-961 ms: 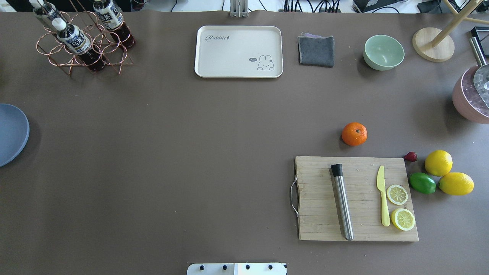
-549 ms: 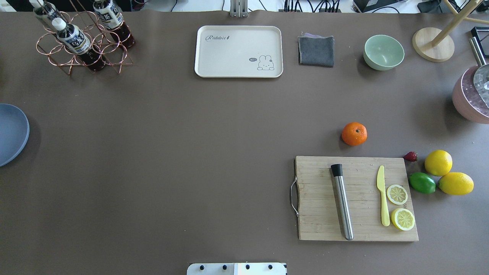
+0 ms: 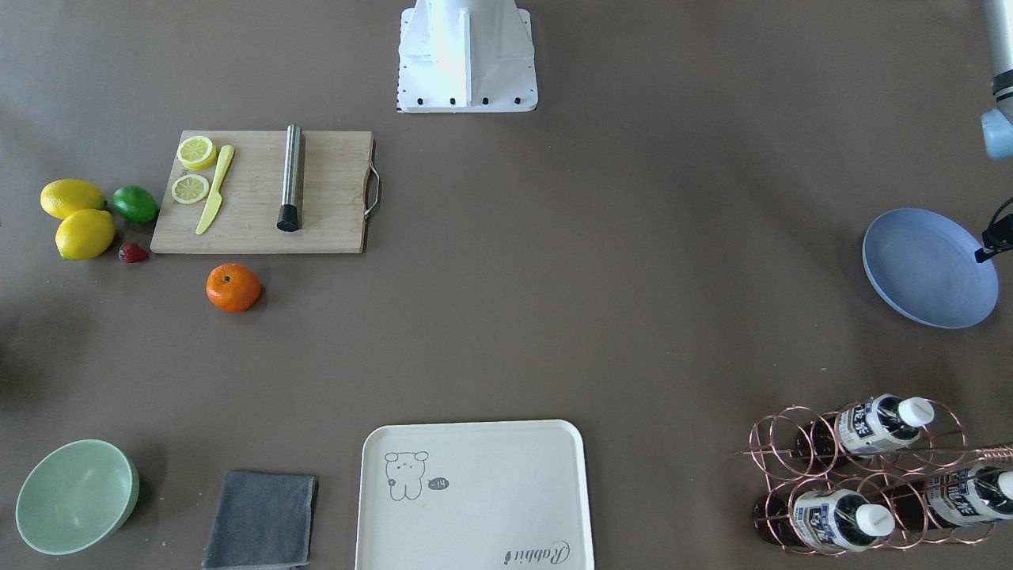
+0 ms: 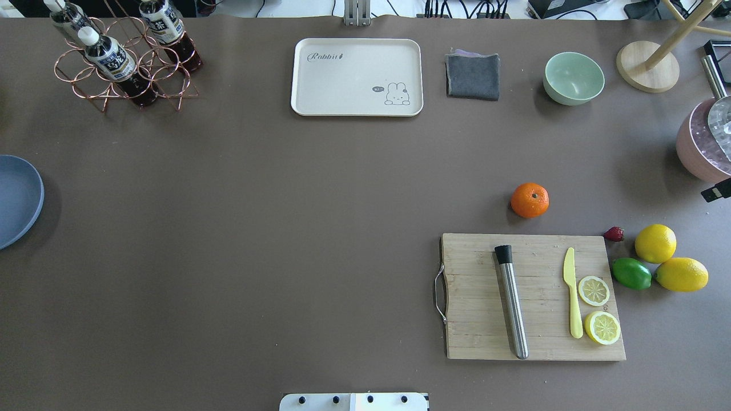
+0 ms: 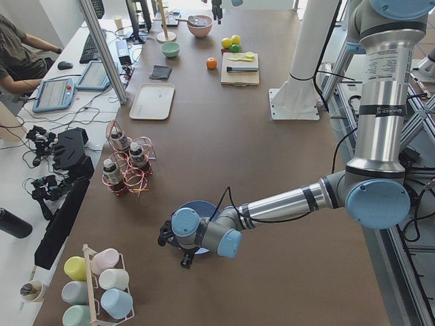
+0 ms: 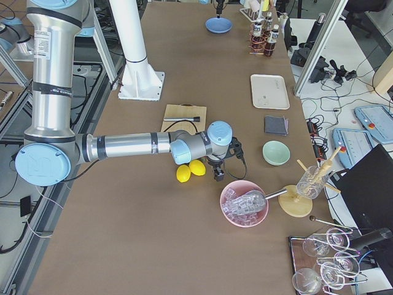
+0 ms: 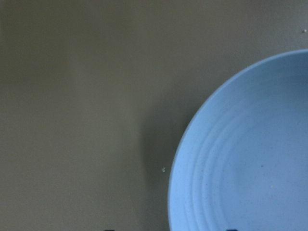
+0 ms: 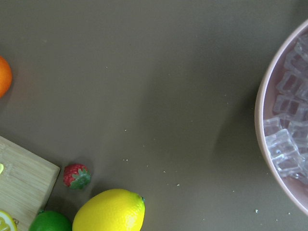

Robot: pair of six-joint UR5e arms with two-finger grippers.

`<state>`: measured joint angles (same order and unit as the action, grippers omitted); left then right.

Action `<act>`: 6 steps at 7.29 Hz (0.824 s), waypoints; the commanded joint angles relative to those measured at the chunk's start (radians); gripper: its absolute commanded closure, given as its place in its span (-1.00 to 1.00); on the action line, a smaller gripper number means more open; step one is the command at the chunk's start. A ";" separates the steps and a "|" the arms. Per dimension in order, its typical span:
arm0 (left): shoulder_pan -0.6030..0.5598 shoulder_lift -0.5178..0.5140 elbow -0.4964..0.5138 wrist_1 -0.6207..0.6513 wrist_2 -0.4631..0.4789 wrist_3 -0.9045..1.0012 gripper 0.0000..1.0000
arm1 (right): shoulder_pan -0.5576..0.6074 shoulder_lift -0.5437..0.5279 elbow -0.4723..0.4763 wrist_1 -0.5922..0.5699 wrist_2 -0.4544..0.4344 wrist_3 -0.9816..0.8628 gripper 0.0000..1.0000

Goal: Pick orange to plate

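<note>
The orange (image 4: pixel 529 200) sits on the brown table just beyond the cutting board (image 4: pixel 531 297); it also shows in the front view (image 3: pixel 233 287) and at the left edge of the right wrist view (image 8: pixel 2 77). The periwinkle plate (image 4: pixel 17 200) lies far off at the table's left end (image 3: pixel 926 269). My left gripper (image 5: pixel 185 259) hovers over the plate's rim (image 7: pixel 240 159); its tips barely show, wide apart, open. My right gripper (image 6: pixel 216 173) hangs between the lemons and the ice bowl, right of the orange; its jaws are hidden.
Two lemons (image 4: pixel 655 243), a lime (image 4: pixel 631 273) and a strawberry (image 4: pixel 614 234) lie right of the board, which carries a muddler, a yellow knife and lemon slices. A pink ice bowl (image 4: pixel 705 148), green bowl (image 4: pixel 573 78), grey cloth, cream tray (image 4: pixel 357 77) and bottle rack (image 4: pixel 123 63) line the far side.
A black part of the right hand has come into the overhead view at its right edge. The orange, plate and other objects have not moved.
</note>
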<state>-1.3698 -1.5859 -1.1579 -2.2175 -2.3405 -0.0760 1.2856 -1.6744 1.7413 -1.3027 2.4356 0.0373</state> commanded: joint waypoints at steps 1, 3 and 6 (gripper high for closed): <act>0.017 -0.011 0.018 0.001 -0.002 -0.002 -0.63 | -0.012 -0.001 0.000 0.014 0.003 0.001 -1.00; 0.025 -0.028 0.038 0.004 -0.002 -0.002 -0.41 | -0.014 -0.001 0.000 0.014 0.003 -0.003 -1.00; 0.048 -0.032 0.050 0.007 -0.002 -0.002 0.79 | -0.015 -0.001 0.001 0.014 0.005 0.001 -1.00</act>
<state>-1.3302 -1.6173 -1.1101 -2.2114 -2.3414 -0.0782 1.2713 -1.6751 1.7414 -1.2886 2.4403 0.0372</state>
